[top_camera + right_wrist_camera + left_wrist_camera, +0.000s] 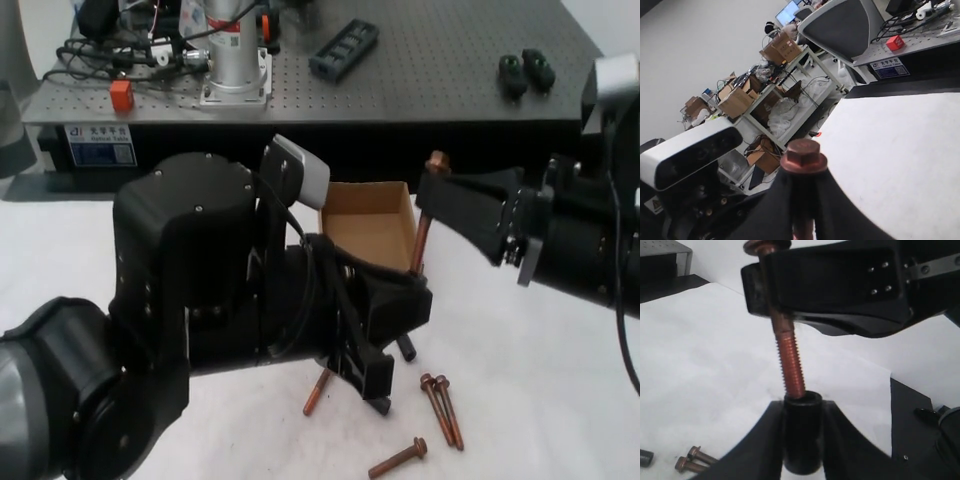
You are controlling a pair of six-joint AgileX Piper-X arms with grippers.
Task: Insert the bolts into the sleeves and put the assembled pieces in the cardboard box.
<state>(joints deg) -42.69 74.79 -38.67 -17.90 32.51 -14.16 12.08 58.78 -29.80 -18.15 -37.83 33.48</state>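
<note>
**A:** White cloth is covering the bench, and at the centre of the action the bolt is hanging upright, head up, threads pointing down.

**B:** The right gripper is doing the holding, with its fingers clamped on the shank just under the head.

**A:** Directly beneath that gripper, the left gripper is squeezing the black sleeve upright between its fingers.

**B:** The threaded tip is sitting right at the sleeve's mouth. How far it is going in, I'm not able to tell.

**A:** Just behind the two grippers, the cardboard box is standing open.

**B:** On the near side of the left gripper, more hardware is lying flat on the cloth. A single bolt is lying close under it, a pair of bolts is lying side by side, and a last bolt is lying further out.

**A:** A spare sleeve is lying just beside the left gripper too.

**B:** Well beyond both grippers, a perforated metal table is carrying cables and gear.
</note>
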